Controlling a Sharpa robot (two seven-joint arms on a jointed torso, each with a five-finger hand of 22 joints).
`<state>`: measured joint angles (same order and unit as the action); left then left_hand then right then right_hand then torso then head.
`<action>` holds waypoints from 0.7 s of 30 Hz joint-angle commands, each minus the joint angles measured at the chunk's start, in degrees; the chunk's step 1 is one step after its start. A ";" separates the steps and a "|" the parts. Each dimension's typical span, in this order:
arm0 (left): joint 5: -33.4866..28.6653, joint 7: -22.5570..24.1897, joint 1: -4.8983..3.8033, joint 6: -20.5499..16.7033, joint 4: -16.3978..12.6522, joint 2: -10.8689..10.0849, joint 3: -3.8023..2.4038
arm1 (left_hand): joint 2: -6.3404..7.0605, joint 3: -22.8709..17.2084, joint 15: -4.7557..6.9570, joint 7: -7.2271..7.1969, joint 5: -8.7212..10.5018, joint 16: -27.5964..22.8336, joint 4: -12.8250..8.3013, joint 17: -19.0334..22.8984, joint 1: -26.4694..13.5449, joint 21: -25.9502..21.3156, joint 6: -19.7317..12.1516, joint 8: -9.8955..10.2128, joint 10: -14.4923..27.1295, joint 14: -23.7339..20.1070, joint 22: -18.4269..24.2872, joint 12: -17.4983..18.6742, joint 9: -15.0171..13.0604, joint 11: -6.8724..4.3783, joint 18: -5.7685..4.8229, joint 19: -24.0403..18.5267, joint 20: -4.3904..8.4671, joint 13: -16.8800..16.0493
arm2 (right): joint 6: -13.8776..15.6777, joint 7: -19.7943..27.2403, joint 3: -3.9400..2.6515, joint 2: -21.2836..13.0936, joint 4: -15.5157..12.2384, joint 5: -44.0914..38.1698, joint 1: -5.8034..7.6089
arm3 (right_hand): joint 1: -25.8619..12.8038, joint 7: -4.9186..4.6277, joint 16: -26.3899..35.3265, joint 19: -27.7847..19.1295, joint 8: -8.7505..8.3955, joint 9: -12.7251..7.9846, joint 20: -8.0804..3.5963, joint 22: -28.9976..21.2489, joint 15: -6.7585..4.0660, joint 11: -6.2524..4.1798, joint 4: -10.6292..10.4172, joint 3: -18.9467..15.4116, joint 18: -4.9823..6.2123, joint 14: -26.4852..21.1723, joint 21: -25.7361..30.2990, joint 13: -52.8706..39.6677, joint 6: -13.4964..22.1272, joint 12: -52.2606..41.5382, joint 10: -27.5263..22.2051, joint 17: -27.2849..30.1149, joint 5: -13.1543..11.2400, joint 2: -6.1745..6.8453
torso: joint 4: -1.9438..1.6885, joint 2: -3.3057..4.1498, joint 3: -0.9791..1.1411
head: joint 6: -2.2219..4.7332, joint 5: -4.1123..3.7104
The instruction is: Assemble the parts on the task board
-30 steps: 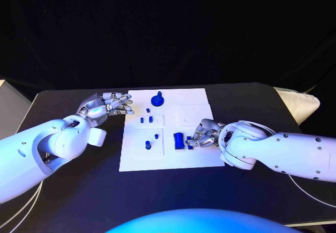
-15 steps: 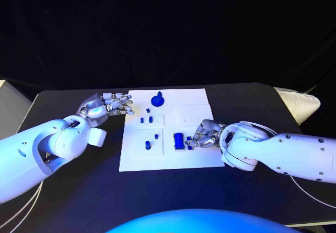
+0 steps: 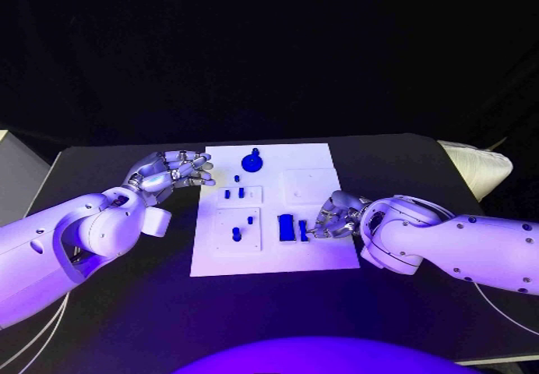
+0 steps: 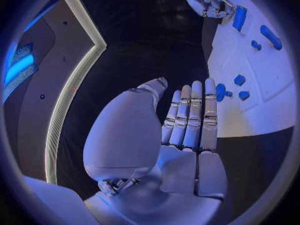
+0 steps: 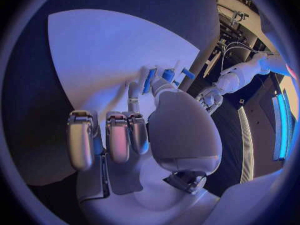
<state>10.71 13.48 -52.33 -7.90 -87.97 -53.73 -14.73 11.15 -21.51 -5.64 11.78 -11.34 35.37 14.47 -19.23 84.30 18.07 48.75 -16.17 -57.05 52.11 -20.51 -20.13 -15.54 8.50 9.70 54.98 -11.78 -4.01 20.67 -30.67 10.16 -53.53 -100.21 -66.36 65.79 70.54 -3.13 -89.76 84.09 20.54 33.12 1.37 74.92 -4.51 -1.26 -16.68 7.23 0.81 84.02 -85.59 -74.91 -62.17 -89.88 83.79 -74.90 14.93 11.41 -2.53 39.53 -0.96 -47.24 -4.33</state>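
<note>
My right hand [image 3: 332, 216] has slid a little away from the blue block [image 3: 287, 227] on the task board [image 3: 269, 257] — my fingertips now reach only the edge of the narrow blue piece [image 3: 303, 230] beside it, where earlier they overlapped it.

The desk [image 3: 135, 312] looks matt black, the task board [image 3: 275, 253] smooth matt white plastic, its parts [image 3: 287, 227] glossy blue plastic, and the fingers [image 3: 185, 167] shiny silver metal beneath glossy white arm shells [image 3: 472, 249].
</note>
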 commanded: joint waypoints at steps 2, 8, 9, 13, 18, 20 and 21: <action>-0.31 0.83 0.19 0.64 0.19 0.32 -0.03 | -0.38 0.05 -0.24 -0.15 -0.20 -0.31 0.37 -0.14 0.07 -0.32 0.39 -0.13 -0.55 -0.02 0.14 0.43 0.07 -0.06 0.61 0.54 -0.01 0.06 | 6.07 7.17 -0.06 -0.67 0.25 4.33 -0.04 | 0.82 -0.13 -0.24 4.71 -0.68 -0.45 0.09 13.59 -0.02 0.30 -0.10 -2.44 0.29 5.98 1.62 -15.09 0.84 -0.12 6.21 -15.10 0.94 -1.01 | 0.13 -0.14 0.01 | 0.45 -0.03; -0.58 1.94 0.36 0.00 1.32 1.04 -0.02 | -0.32 0.07 -0.23 -0.17 -0.20 -0.33 0.35 -0.16 0.14 -0.35 0.33 -0.10 -0.56 -0.03 0.16 0.48 0.09 -0.08 0.62 0.55 -0.01 0.06 | 12.26 22.44 -0.39 -1.11 2.69 17.88 0.40 | 2.50 -1.26 -0.24 3.78 -2.50 -1.43 0.73 12.48 0.77 1.27 0.03 -3.43 1.07 5.98 6.03 -14.33 3.24 1.64 5.44 -15.10 2.22 -2.83 | 0.36 -0.60 -0.06 | 1.23 -0.11; -0.67 2.32 0.39 -0.29 1.92 1.38 -0.02 | -0.28 0.07 -0.23 -0.18 -0.20 -0.36 0.33 -0.17 0.19 -0.37 0.29 -0.08 -0.53 -0.04 0.17 0.53 0.10 -0.08 0.62 0.55 -0.01 0.08 | 13.03 26.80 -0.48 -0.92 4.02 22.66 0.68 | 2.91 -1.51 0.01 2.93 -2.81 -1.59 0.90 11.48 0.94 1.48 0.02 -3.40 1.74 5.85 9.92 -13.19 3.63 4.25 4.26 -14.65 2.50 -3.01 | 0.40 -0.89 -0.13 | 1.41 -0.06; -1.00 3.53 0.42 -1.30 3.39 2.22 -0.02 | -0.19 0.05 -0.41 -0.21 -0.19 -1.33 0.49 0.02 0.43 -0.77 0.11 0.02 -0.01 -0.58 0.41 1.58 0.15 0.07 0.58 0.47 -0.09 0.26 | 13.22 35.54 -0.65 0.18 7.82 33.42 1.22 | 4.50 -2.38 4.16 -0.27 -4.02 -2.13 1.62 7.53 1.58 2.24 0.12 -3.19 3.91 3.91 23.41 -9.12 5.30 12.98 0.02 -8.48 2.65 -3.57 | 0.62 -1.44 -0.26 | 2.14 0.01; -1.85 6.13 0.43 -3.44 5.79 3.81 -0.02 | -0.16 -0.11 -1.08 -0.73 -0.12 -7.33 1.13 1.17 1.14 -3.34 -0.35 0.28 -0.70 -1.16 2.01 6.04 0.23 0.39 0.49 -0.69 -0.81 0.31 | 12.31 43.57 -1.04 3.06 14.34 43.03 1.49 | 8.44 -3.77 23.16 -10.56 -5.61 -3.56 2.86 -9.37 2.89 3.72 0.05 -0.80 9.43 -4.68 64.67 7.75 7.82 42.17 -15.07 11.57 1.23 -3.79 | 1.23 -2.45 -0.45 | 3.44 0.31; -2.44 7.25 0.43 -4.35 6.90 4.45 -0.02 | -0.12 -0.18 -1.70 -1.23 -0.11 -11.09 1.43 1.75 1.27 -5.71 -1.00 1.06 -1.28 -1.40 3.58 8.75 0.70 0.86 0.48 -1.91 -1.60 0.30 | 11.85 46.03 -1.32 4.58 17.27 45.38 1.53 | 10.25 -4.71 37.77 -12.97 -6.10 -4.75 3.87 -15.29 3.73 4.42 0.08 1.46 9.60 -11.45 71.74 18.48 8.97 56.06 -21.80 23.80 -0.74 -3.56 | 1.40 -2.67 -0.43 | 4.09 0.38; -2.81 7.90 0.43 -4.72 7.60 4.84 -0.02 | -0.11 -0.14 -1.90 -1.45 -0.11 -12.32 1.46 1.90 1.29 -6.41 -1.09 1.27 -1.47 -1.45 4.10 9.62 0.87 1.02 0.53 -2.03 -1.85 0.30 | 11.57 47.21 -1.47 5.35 18.69 46.40 1.54 | 10.85 -4.85 42.83 -13.78 -6.34 -5.23 4.24 -17.08 4.05 4.71 0.11 2.58 9.56 -14.13 73.42 21.40 9.44 58.61 -22.63 27.54 -1.90 -3.41 | 1.54 -2.73 -0.39 | 4.42 0.53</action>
<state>9.65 17.23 -51.90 -10.16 -80.90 -49.18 -14.72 11.21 -21.65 -7.11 10.66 -11.34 24.02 15.60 -17.46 85.00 12.22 47.63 -15.08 -58.10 50.64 -16.81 -11.19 -14.78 9.57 9.70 53.21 -13.54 -3.75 32.31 6.90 8.76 -48.65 -82.57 -29.19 67.28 80.95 -7.73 -50.18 70.86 14.38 28.19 5.38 59.15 -0.65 3.45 -16.58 9.20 9.82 71.46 -13.67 -55.59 -52.85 -33.52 62.41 -49.90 13.62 7.96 -1.44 37.34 -1.33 -43.64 -3.99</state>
